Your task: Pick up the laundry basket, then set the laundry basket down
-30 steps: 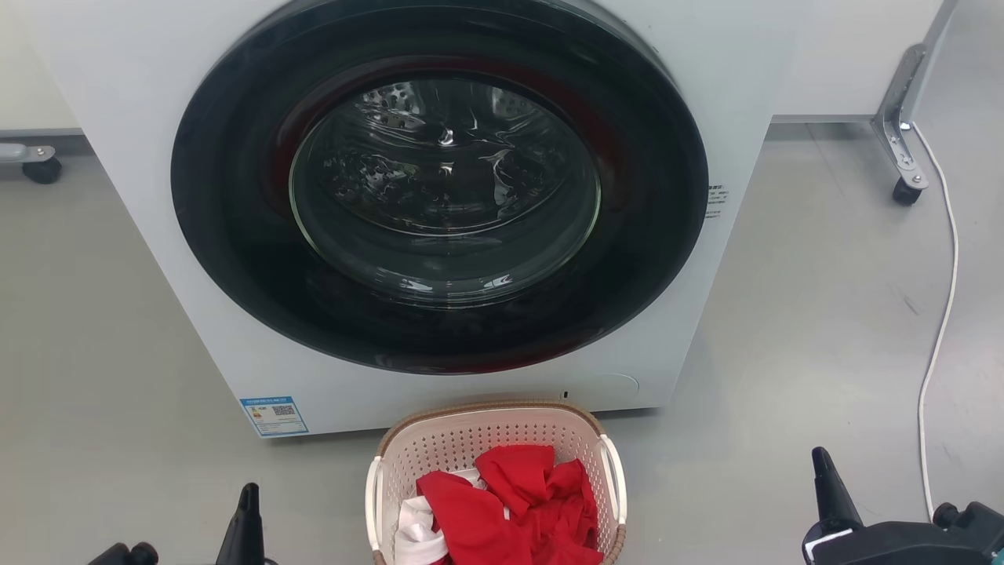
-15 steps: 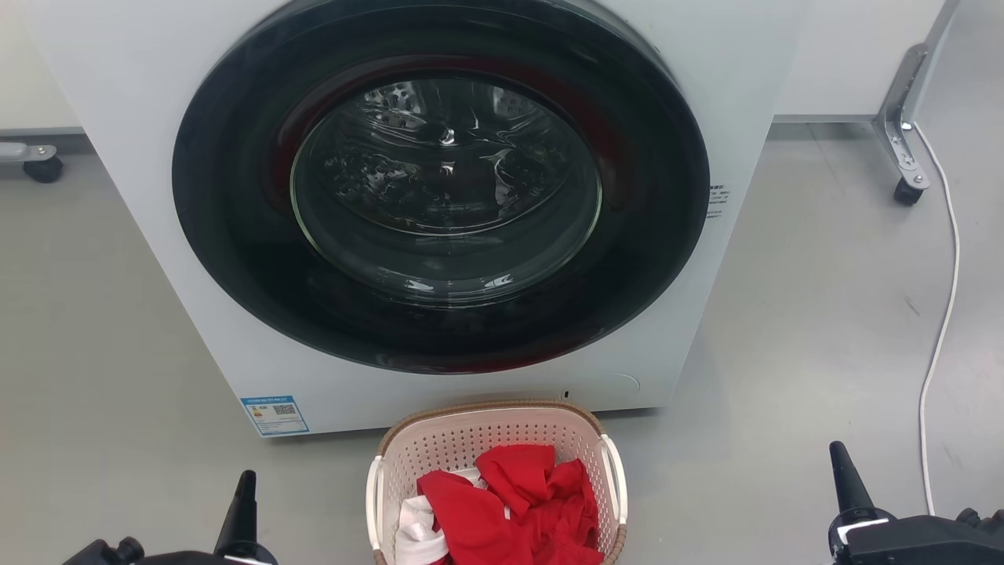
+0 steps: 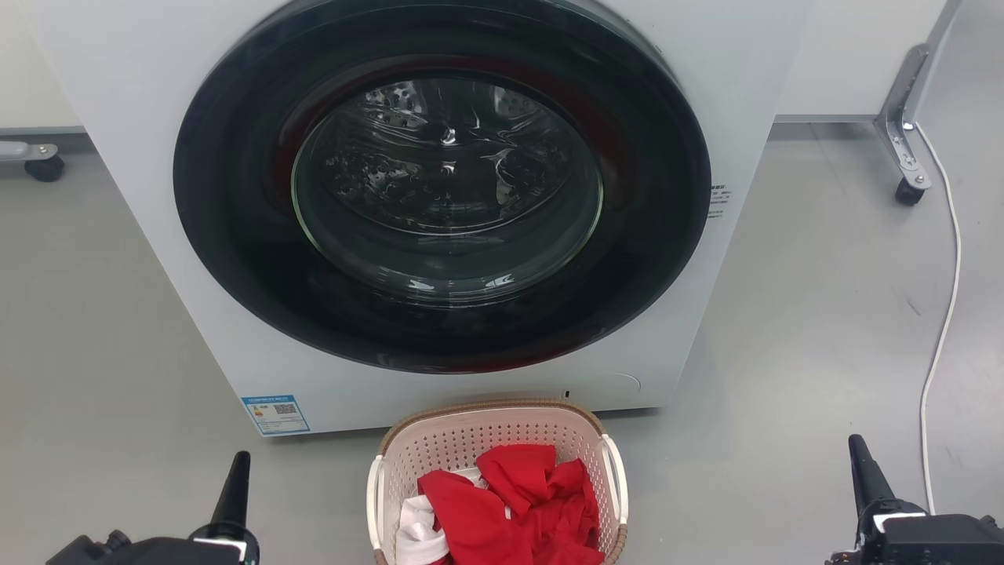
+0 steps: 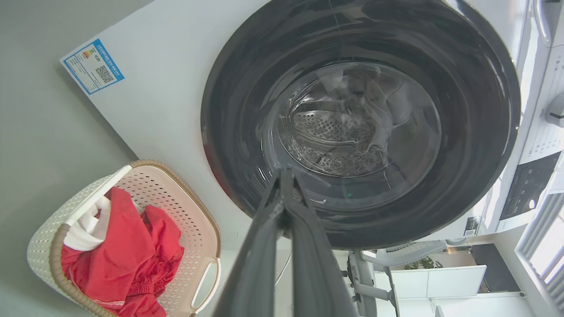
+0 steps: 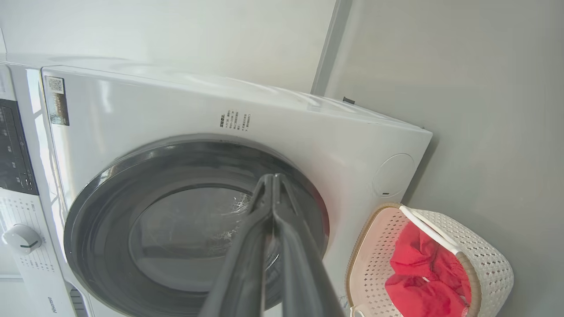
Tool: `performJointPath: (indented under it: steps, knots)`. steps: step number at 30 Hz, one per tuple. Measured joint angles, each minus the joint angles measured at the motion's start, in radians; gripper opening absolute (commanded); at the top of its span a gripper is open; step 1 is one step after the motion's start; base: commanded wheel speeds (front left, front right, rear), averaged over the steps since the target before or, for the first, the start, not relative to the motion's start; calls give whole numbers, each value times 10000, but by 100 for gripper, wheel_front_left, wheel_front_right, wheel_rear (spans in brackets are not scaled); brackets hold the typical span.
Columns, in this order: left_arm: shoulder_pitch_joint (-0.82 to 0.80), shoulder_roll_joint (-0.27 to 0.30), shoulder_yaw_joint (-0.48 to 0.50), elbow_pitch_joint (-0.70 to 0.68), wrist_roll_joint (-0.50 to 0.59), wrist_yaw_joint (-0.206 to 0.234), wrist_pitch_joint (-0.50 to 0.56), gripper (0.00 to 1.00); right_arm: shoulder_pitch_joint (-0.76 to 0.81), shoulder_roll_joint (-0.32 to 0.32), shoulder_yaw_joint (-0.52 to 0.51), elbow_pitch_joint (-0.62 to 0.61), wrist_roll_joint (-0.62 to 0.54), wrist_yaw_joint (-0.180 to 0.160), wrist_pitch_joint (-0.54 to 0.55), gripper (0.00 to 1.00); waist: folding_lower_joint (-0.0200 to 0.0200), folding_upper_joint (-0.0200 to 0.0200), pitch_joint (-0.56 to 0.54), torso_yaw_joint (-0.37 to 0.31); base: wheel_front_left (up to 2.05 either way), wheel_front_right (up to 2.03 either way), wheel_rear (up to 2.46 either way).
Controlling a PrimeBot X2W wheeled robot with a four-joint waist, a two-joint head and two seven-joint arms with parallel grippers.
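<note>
No wording can be read with certainty. The washing machine (image 3: 118, 94) carries a blue-edged label (image 3: 274, 414) with a QR code at the lower left of its front, and lines of tiny black print (image 3: 718, 202) right of the door. In the right wrist view, a QR sticker (image 5: 56, 84) sits at the upper left, its print too small to read.

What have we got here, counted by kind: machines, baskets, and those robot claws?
Washing machine: 1
Laundry basket: 1
Grippers: 2 (left gripper, right gripper)
Total: 4
</note>
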Motion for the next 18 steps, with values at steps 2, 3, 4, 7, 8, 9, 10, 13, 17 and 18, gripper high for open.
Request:
performJointPath:
  steps: [2,3,4,7,8,9,10,13,17,18]
  knots:
    - [-81,-2,42,13,-261,-81,69,0,-58,25,-96,27,219,15,73,0,0,0,1,2,0,0,0]
    - [-103,-4,65,23,-384,-90,117,0,-91,33,-144,44,355,46,117,0,0,0,1,3,0,0,0]
    - [-115,-6,86,38,-575,-121,127,0,-111,38,-192,52,500,107,155,0,0,0,2,5,0,0,0]
    - [-178,-12,151,96,-972,-176,236,0,-119,61,-332,109,838,178,249,0,0,0,3,8,0,0,0]
    - [-226,-12,178,105,-1137,-203,291,0,-121,71,-380,123,968,199,278,0,0,0,3,9,0,0,0]
    - [-263,-15,203,107,-1319,-261,301,0,-128,79,-431,144,1120,222,337,0,0,0,4,10,0,0,0]
    - [-292,-19,234,117,-1444,-265,339,0,-135,86,-477,163,1243,242,368,0,0,0,4,12,0,0,0]
    - [-340,-23,295,161,-1904,-347,445,0,-174,109,-619,209,1593,328,474,0,0,0,5,15,0,0,0]
    - [-476,-27,357,207,-2339,-431,558,0,-269,130,-769,251,1981,416,585,0,0,0,6,18,0,0,0]
    - [-478,-29,357,207,-2393,-431,558,0,-291,130,-775,251,1981,418,585,0,0,0,6,18,0,0,0]
